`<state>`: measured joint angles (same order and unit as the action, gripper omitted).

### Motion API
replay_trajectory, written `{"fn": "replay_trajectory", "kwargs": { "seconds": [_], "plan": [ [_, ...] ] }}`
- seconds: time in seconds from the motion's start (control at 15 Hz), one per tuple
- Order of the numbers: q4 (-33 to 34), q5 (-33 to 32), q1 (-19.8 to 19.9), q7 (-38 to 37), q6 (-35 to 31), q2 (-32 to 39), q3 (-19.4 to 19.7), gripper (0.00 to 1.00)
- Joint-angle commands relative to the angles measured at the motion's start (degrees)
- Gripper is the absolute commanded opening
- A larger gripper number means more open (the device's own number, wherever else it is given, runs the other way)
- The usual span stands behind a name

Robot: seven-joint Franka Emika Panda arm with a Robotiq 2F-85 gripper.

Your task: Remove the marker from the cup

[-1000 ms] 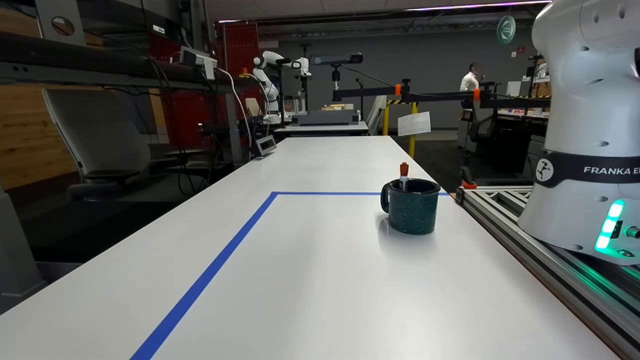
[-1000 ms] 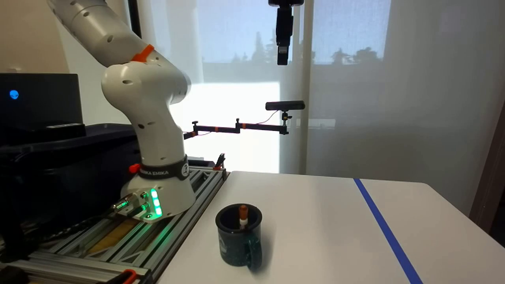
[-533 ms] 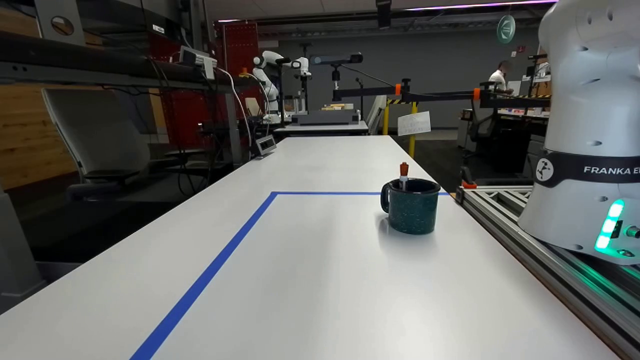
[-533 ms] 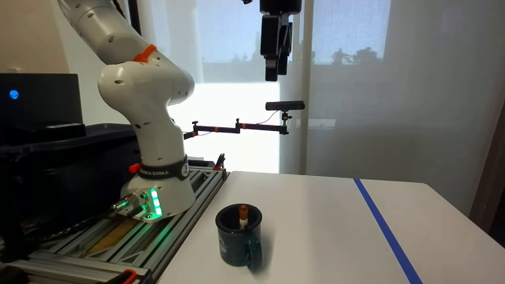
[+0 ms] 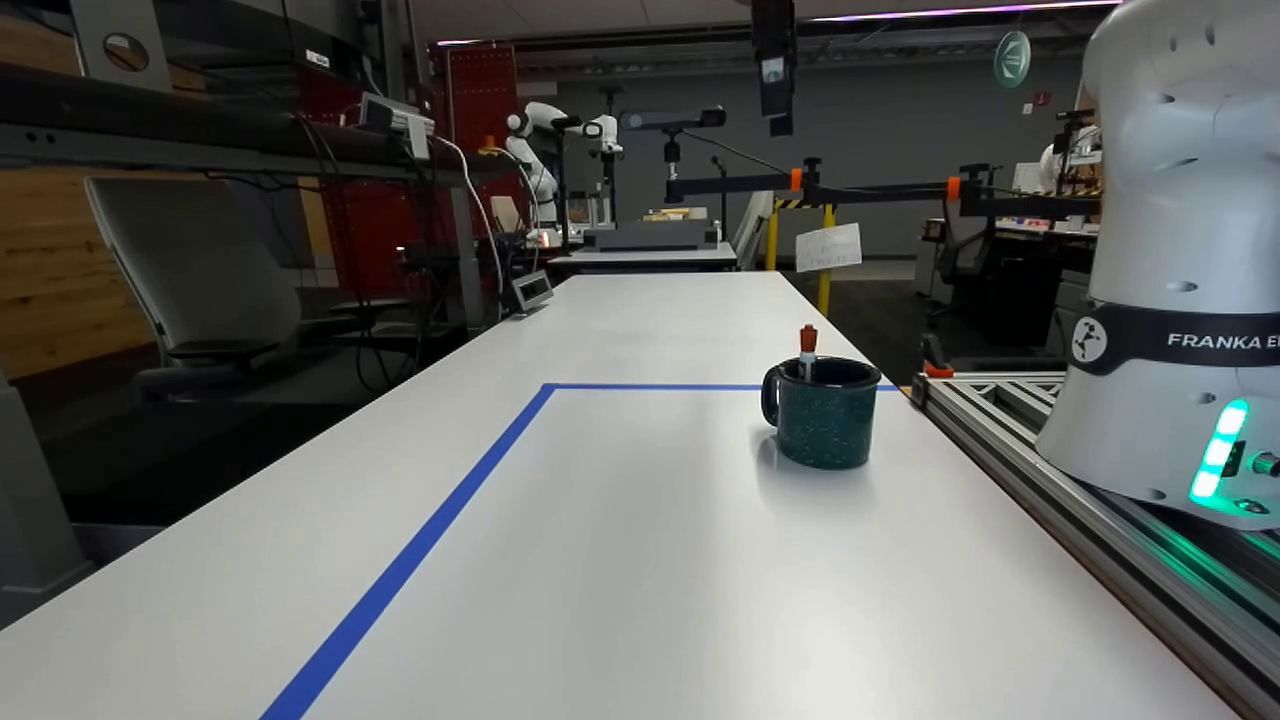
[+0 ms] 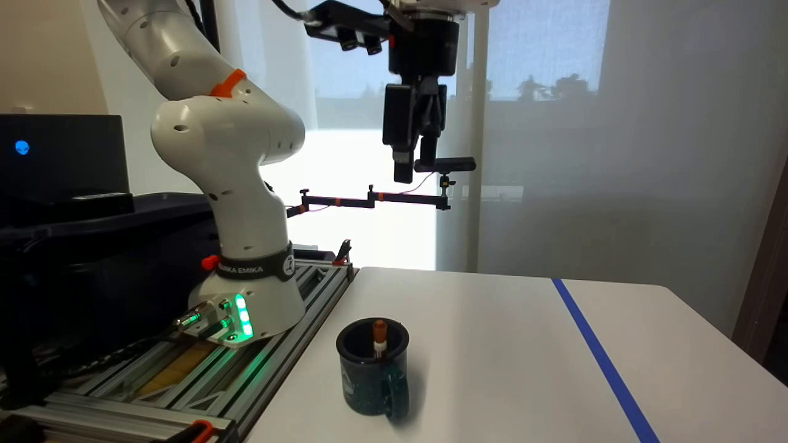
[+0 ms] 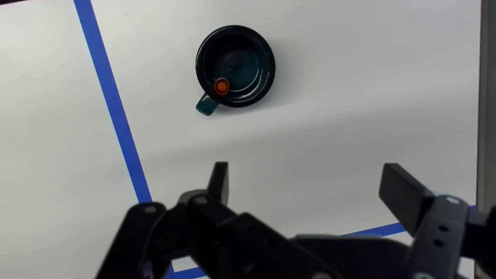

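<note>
"The marker (image 7: 222, 86), is it touching the gripper (image 7: 306, 166)?"

"They're apart. Nearest in the wrist view, along the bottom of the frame, the fingers (image 7: 406, 193) stand wide of each other, with white table (image 7: 348, 116) showing in the gap."

"And beyond them?"

"The cup (image 7: 248, 66), dark green, at upper centre. The marker is inside it, orange-red end up, on the side where the handle (image 7: 207, 105) is. Blue tape (image 7: 116, 104) runs down the left part of the frame."

"From outside, then?"

"In an exterior view, the cup sits upright right of centre, with the marker poking out of the top, close to upright, a white stretch showing below its end. The robot base (image 5: 1130, 430) stands at the right edge, its light strip (image 5: 1219, 450) glowing green. The gripper points down from the upper part of both exterior views, well above the cup."

"Farther back?"

"A grey chair (image 5: 195, 260) at the left, then a dark camera (image 5: 672, 118) on a jointed bar (image 5: 735, 184), upper centre. Behind those, a white arm (image 5: 540, 180) left of centre, and last a grey wall (image 5: 890, 130), upper right of centre."
</note>
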<state>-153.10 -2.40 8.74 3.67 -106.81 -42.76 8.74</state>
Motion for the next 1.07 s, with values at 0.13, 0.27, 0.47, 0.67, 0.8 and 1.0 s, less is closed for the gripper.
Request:
{"fn": "replay_trajectory", "kwargs": {
  "seconds": [0.13, 0.27, 0.47, 0.67, 0.8, 1.0],
  "plan": [
    [-6.93, -2.39, 1.34, 3.91, -11.6, 0.65, 2.66, 1.0],
    [-5.48, -2.52, 1.32, 5.89, -14.25, 3.51, 3.81, 1.0],
    [-5.49, -2.81, 1.8, 8.34, -17.45, 5.48, 4.84, 1.0],
    [-5.48, -5.59, 3.44, 9.95, -19.0, 7.78, 4.96, 1.0],
    [-5.48, -7.76, 4.57, 10.21, -17.77, 8.87, 4.79, 1.0],
    [-5.45, -9.93, 5.5, 10.2, -15.5, 9.84, 4.66, 1.0]
  ]
}}
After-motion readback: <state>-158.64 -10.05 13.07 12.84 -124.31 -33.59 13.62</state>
